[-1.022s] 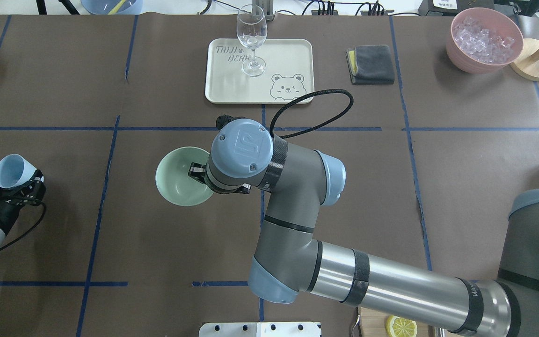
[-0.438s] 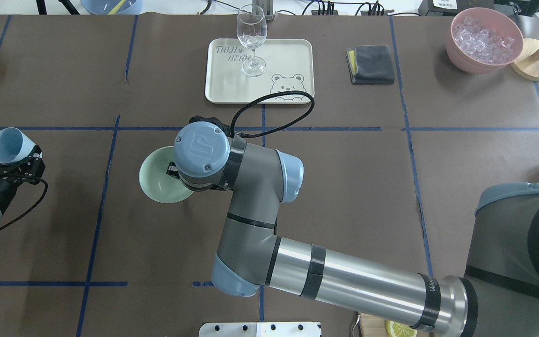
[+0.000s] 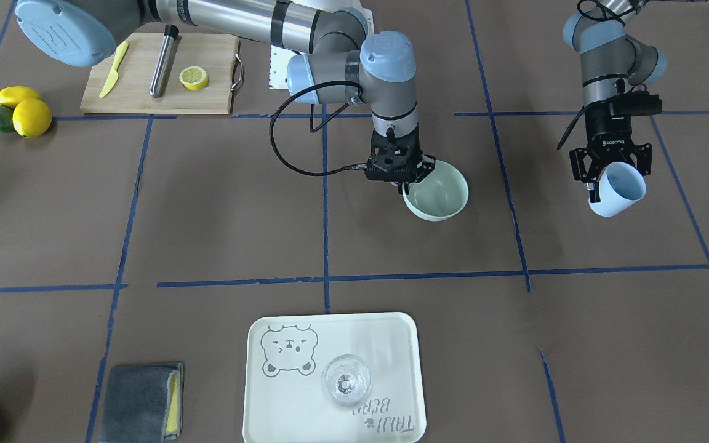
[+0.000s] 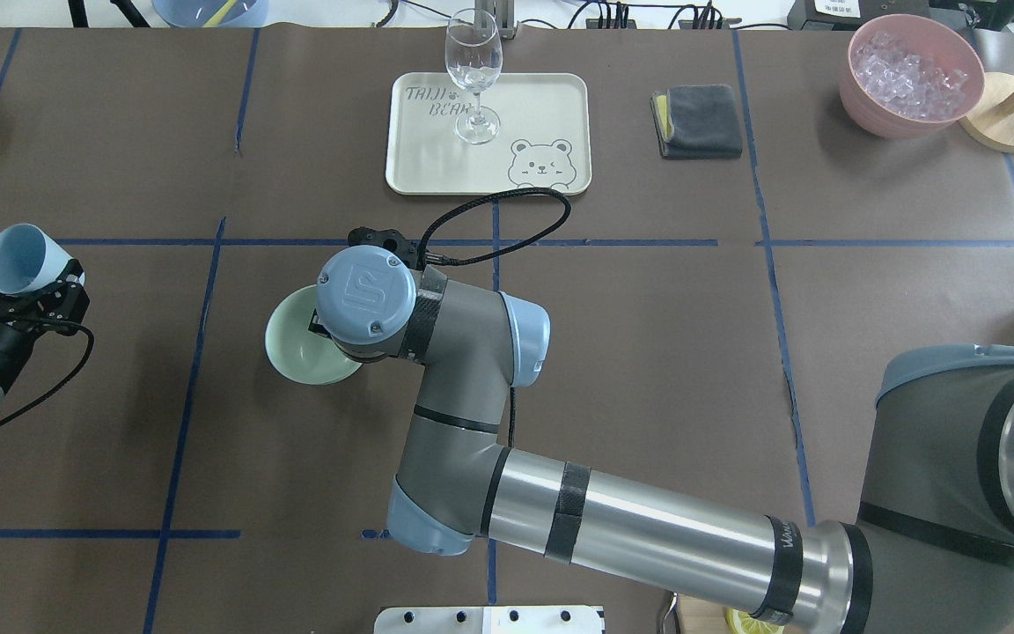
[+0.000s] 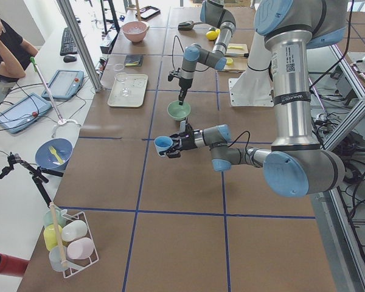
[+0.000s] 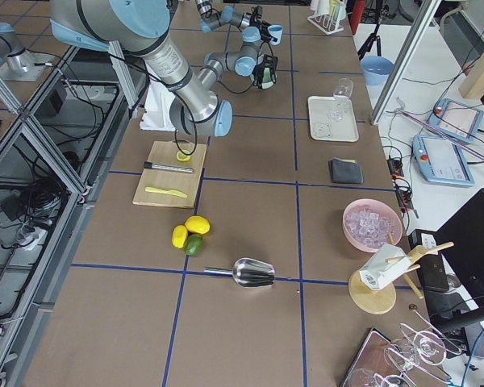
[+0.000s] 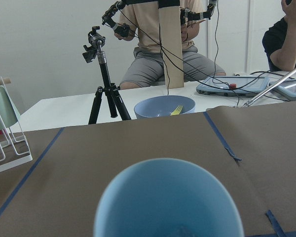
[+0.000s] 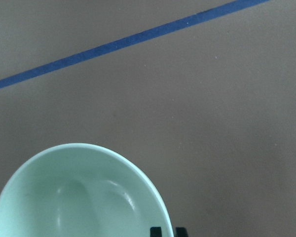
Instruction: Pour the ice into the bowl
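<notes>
**Status of the pour**

1. Bowl (image 3: pixel 437 198): it sits near the middle of the counter (image 3: pixel 219 203), on the robot's left of the centre tape line. The right pincer (image 3: pixel 405 184) is narrowed onto the rim on the robot's right side, one finger inside the wall and one outside. The bowl rests on the counter.
2. Bowl contents: the front-facing and right wrist views show a smooth, bare mint-green interior. No ice has been delivered.
3. Light blue cup (image 3: pixel 618 191): the left pincer (image 3: pixel 612 177) is clamped on it, holding it clear of the counter and tilted, with its mouth facing upward. The cup is well apart from the bowl, off to the robot's left.
4. Ice: the left wrist view looks into the cup, but the frame edge crops its floor. Whether the cup carries ice cannot be told. A separate stock of ice fills the pink container (image 4: pixel 910 75) at the far right corner.

**Judgement:** positioning is under way and pouring has not begun. Remaining steps are to bring cup and bowl together, place the cup lip over the bowl, and tip until the cubes slide out.
</notes>
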`<state>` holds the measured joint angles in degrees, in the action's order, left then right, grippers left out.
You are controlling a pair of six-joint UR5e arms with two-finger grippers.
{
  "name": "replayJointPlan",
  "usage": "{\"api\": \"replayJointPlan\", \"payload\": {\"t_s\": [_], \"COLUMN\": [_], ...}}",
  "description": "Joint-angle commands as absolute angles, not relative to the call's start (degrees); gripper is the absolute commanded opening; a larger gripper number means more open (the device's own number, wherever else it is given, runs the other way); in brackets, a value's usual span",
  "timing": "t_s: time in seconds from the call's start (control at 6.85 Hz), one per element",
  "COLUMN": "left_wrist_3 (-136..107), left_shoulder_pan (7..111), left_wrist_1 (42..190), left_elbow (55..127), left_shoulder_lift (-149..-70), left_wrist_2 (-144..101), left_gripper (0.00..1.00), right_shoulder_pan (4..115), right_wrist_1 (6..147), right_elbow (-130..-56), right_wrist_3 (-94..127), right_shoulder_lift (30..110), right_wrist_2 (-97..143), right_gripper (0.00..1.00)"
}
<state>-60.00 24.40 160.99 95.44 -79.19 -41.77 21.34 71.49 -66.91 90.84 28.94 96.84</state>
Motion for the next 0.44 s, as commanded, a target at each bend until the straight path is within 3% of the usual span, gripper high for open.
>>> {"api": "replayJointPlan", "payload": {"t_s": [0.0,0.29], "left_wrist_3": [-59.24,-49.35], "left_shoulder_pan": [24.43,24.43], "left_wrist_1": [160.75,160.93], "left_elbow": [95.54,95.97], "left_shoulder_lift": [-80.94,-83.32], "left_wrist_2": [-41.84,-42.1], "left_gripper": [0.0,0.0], "right_shoulder_pan": [21.71,25.37], "right_wrist_1": [71.54,72.33], "right_elbow": [-68.19,-73.97], "right_wrist_3": [90.88,90.88], "right_shoulder_lift": [29.0,30.66], "right_wrist_2": [96.94,102.17], "right_gripper": [1.0,1.0]}}
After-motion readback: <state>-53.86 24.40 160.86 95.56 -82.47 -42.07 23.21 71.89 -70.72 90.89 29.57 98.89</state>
